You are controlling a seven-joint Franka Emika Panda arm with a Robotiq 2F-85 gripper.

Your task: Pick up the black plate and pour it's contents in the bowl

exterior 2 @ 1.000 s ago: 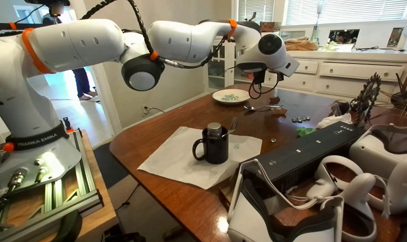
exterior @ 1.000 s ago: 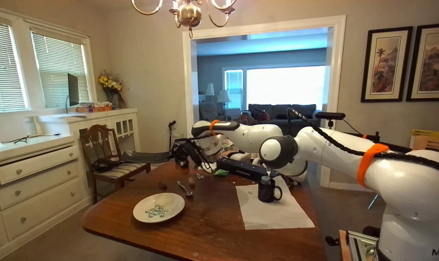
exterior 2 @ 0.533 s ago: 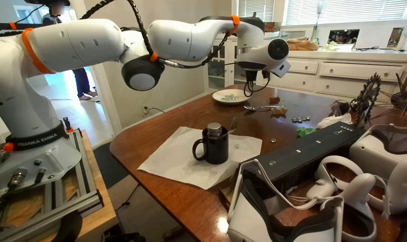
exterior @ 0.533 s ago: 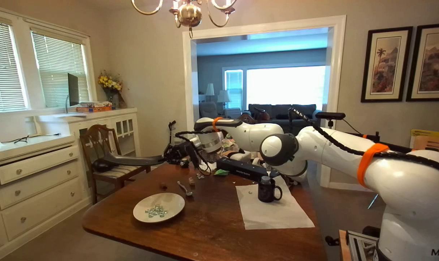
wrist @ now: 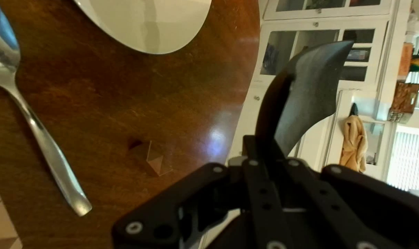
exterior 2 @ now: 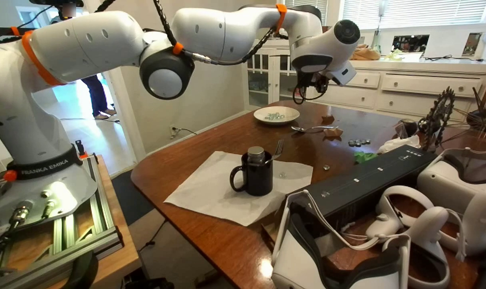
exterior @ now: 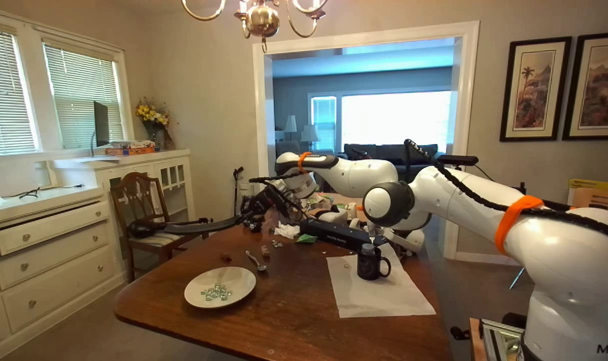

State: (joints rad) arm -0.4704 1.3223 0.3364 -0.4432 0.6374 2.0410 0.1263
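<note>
The black plate, a long curved leaf-like tray (wrist: 309,86), is pinched at one end between the dark fingers of my gripper (wrist: 263,152). In an exterior view the plate (exterior: 201,228) juts from the gripper (exterior: 246,216) beyond the table's far edge, in front of a chair, nearly edge-on. No bits show on its visible face in the wrist view. The bowl, a round white shallow dish (exterior: 241,281), stands on the table and also shows in the wrist view (wrist: 175,24). Clear greenish bits (exterior: 216,292) lie in it. In an exterior view the arm hides the plate; the bowl (exterior 2: 263,115) shows.
A spoon (exterior 2: 315,128) and brown folded pieces (exterior 2: 333,132) lie near the bowl. More bits (exterior 2: 359,142) lie on the table. A black mug (exterior 2: 259,180) with a jar and fork stands on white paper (exterior 2: 211,192). A long dark box (exterior 2: 371,176) and white headsets (exterior 2: 307,257) lie beyond.
The arm has lifted and moved slightly toward the bowl. The plate swung left, then back right, and its face has rolled to nearly edge-on. The bowl and its bits look unchanged.
</note>
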